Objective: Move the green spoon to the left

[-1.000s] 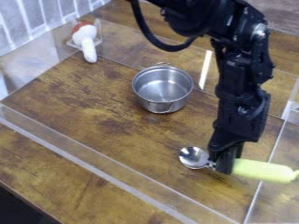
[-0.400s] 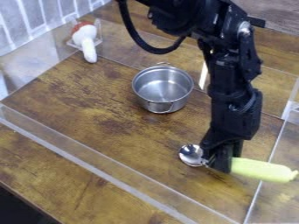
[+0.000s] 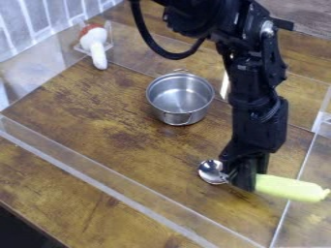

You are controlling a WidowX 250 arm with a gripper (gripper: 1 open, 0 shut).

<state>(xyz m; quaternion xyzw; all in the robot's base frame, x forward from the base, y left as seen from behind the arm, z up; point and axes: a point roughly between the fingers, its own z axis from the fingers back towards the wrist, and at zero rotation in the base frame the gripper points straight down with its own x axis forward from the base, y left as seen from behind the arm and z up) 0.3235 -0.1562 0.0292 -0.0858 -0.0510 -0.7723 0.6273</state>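
At the table's near right corner: 1 green spoon [image 3: 265,182], lying flat, metal bowl pointing left, handle toward the clear side wall [image 3: 300,208]. Gripper [image 3: 239,176] clamped narrow at its neck. Likely light, rigid; metal slippery, so grip the thick plastic handle. 1 steel bowl [image 3: 180,97] sits up-left, possibly in the leftward path; 1 white-and-orange object [image 3: 93,46] far left.

Lab bench: clear barrier [image 3: 116,189] rims wooden table [image 3: 91,116].

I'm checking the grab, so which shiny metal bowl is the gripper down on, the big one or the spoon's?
The spoon's: the gripper is shut on the green spoon by its small bowl; the steel bowl stands apart.
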